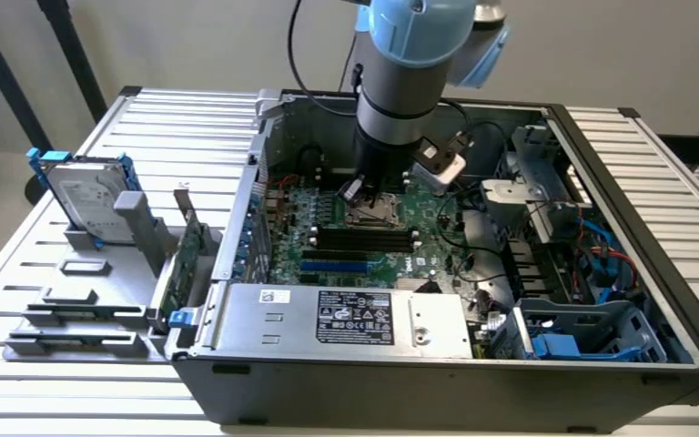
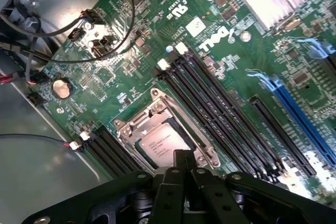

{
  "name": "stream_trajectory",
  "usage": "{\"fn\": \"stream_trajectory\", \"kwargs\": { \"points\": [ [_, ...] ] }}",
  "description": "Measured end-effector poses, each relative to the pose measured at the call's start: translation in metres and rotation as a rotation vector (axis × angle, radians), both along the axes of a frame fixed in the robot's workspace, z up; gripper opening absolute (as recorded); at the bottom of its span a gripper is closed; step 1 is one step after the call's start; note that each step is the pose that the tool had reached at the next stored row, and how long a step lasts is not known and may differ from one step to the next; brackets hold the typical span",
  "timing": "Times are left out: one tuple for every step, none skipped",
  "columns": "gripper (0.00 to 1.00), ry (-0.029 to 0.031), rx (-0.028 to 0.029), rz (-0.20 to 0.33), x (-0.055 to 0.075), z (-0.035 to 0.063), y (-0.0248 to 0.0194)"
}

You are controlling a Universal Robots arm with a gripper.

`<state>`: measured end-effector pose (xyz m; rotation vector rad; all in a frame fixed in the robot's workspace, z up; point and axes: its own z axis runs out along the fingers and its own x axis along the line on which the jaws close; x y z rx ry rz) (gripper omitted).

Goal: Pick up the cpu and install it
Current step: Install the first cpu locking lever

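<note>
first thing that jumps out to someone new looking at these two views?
The blue-and-grey robot arm plunging into the open computer case, its shut gripper just above the cpu sitting in the motherboard socket. Next, the silver power supply with its black label at the case's near edge, and the hard drive with blue brackets standing on the exterior view's left.

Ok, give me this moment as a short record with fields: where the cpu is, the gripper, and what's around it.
cpu: lying flat within the metal socket frame on the green motherboard
gripper: shut, just above the cpu's edge; contact cannot be told
arm: reaching down into the open computer case
outside the case: hard drive with blue brackets, upright in a grey stand
</note>
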<state>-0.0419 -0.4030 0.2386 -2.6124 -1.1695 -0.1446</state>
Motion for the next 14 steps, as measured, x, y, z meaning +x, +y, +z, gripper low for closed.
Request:
{"fn": "stream_trajectory", "kwargs": {
  "points": [
    [0.11,0.0,0.0,0.0,-0.002,0.0012,-0.0017],
    [0.11,0.0,0.0,0.0,-0.004,0.0025,-0.0035],
    [0.11,0.0,-0.0001,0.0,-0.007,0.0039,-0.0053],
    [0.11,-0.0001,0.0,0.0,-0.009,0.0051,-0.007],
    [0.11,-0.0001,0.0001,0.0,-0.011,0.0064,-0.0088],
    [0.11,0.0,-0.0001,0.0,-0.013,0.0078,-0.0106],
    [0.11,0.0,-0.0001,0.0,-0.015,0.009,-0.0123],
    [0.11,0.0,0.0,0.0,-0.018,0.0101,-0.014],
    [0.11,0.0,0.0,0.0,-0.02,0.011,-0.0156],
    [0.11,0.0,-0.0001,0.0,-0.022,0.0111,-0.0168],
    [0.11,0.0,0.0,0.0,-0.025,0.0111,-0.0173],
    [0.11,-0.0001,0.0001,0.0,-0.027,0.011,-0.0173],
    [0.11,-0.0001,0.0002,0.0,-0.029,0.0105,-0.0172],
    [0.11,-0.0001,0.0001,0.0,-0.03,0.0097,-0.0172]
  ]
}}
